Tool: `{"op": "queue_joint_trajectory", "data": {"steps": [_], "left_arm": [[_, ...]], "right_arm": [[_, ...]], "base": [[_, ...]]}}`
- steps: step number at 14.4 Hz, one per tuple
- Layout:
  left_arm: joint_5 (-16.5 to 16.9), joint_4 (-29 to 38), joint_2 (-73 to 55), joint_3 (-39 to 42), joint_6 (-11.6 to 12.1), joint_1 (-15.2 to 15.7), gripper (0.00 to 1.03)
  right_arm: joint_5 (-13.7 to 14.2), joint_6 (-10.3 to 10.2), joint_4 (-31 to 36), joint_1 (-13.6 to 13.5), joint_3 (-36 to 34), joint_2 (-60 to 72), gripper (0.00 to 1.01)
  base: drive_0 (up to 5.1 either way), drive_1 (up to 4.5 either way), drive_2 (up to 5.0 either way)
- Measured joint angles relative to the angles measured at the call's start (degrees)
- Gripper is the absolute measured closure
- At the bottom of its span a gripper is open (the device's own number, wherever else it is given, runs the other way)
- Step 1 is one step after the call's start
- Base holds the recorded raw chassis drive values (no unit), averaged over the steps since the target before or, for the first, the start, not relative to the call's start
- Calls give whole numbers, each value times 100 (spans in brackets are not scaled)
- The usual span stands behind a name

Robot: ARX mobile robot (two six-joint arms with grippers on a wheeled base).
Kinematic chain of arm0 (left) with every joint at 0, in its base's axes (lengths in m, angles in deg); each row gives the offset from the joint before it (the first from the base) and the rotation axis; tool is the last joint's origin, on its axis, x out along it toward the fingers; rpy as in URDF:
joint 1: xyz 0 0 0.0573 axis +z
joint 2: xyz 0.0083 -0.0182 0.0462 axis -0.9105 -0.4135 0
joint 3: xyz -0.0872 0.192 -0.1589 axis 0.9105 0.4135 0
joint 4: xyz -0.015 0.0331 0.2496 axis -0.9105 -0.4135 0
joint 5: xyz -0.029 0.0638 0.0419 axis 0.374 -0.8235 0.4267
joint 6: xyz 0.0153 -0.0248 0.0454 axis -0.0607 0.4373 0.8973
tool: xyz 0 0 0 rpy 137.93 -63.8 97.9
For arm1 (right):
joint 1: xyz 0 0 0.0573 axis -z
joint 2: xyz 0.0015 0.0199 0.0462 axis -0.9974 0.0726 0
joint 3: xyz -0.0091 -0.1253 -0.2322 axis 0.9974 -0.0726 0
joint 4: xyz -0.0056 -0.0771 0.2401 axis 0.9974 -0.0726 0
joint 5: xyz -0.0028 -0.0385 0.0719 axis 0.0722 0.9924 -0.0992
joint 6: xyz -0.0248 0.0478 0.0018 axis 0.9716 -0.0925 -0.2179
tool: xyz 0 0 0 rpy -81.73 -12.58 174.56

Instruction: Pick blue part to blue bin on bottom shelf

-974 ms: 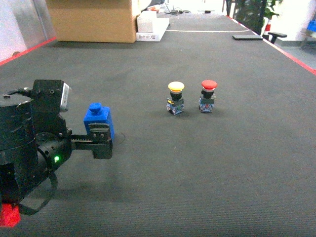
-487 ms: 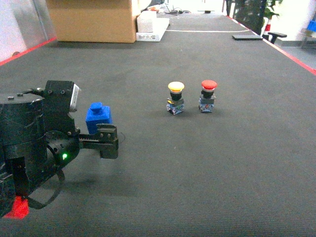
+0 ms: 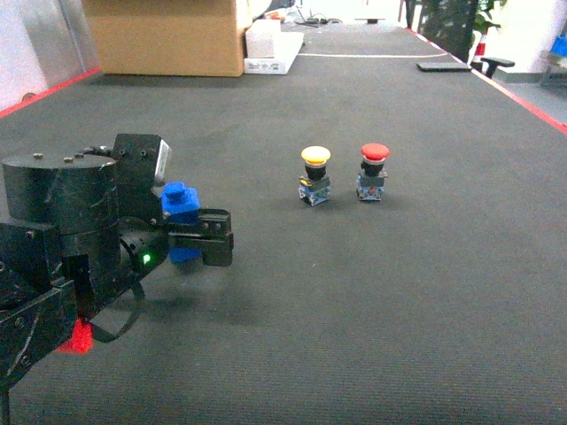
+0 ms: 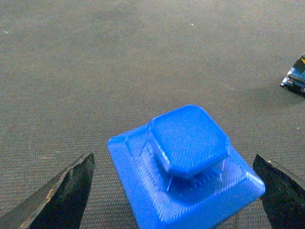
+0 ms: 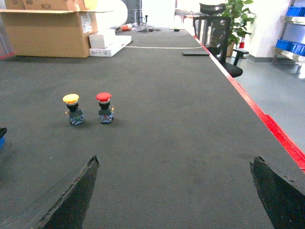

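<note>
Since a second ago my left arm has swung further right and forward across the dark surface point(image 3: 372, 292), so the left pincer point(image 3: 211, 239) now reaches past the blue part point(image 3: 181, 212) rather than beside it. In the head view the arm sits low at the left, its black wrist housing bulky in front, the pincer stretched out level toward the right, and the blue part shows just behind the near finger; from there I cannot tell whether the fingers touch it. My left wrist camera settles more: the blue part point(image 4: 188, 176) sits on the carpeted surface between the two dark fingertips point(image 4: 62, 195), with a gap at the left finger only and its right corner up against the right finger, so the left pincer is spread open and grips nothing. The right wrist camera shows the right pincer point(image 5: 174, 200) also spread wide over bare carpet. Farther out stand a yellow push-button point(image 3: 315, 174) and a red push-button point(image 3: 373, 172), side by side and apart. At the far end, a cardboard box point(image 3: 164, 35) rests.
</note>
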Motion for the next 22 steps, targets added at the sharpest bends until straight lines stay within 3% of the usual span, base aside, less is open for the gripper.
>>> {"op": "queue_joint_trajectory", "data": {"steps": [4, 8, 9, 12, 15, 16, 18, 20, 22], "left_arm": [[-68, -125, -297, -343, 22, 2, 7], [-116, -96, -302, -372, 44, 2, 52], [-118, -90, -302, -369, 42, 2, 58], [-116, 151, -90, 94, 11, -2, 58], [-232, 881, 1233, 1591, 28, -138, 58], [-319, 951, 1869, 2122, 153, -192, 59], [-546, 254, 3421, 3303, 153, -286, 59], [-1119, -1080, 5589, 4151, 44, -479, 59], [-1985, -3071, 8249, 4360, -87, -1178, 59]], "right_arm": [[0, 0, 0, 0, 0, 0, 3], [0, 0, 0, 0, 0, 0, 3], [0, 0, 0, 0, 0, 0, 3], [0, 0, 0, 0, 0, 0, 3], [0, 0, 0, 0, 0, 0, 3], [0, 0, 0, 0, 0, 0, 3], [0, 0, 0, 0, 0, 0, 3], [0, 0, 0, 0, 0, 0, 3], [0, 0, 0, 0, 0, 0, 3]], "base": [[0, 0, 0], [0, 0, 0], [0, 0, 0], [0, 0, 0], [0, 0, 0], [0, 0, 0], [0, 0, 0], [0, 0, 0], [0, 0, 0]]}}
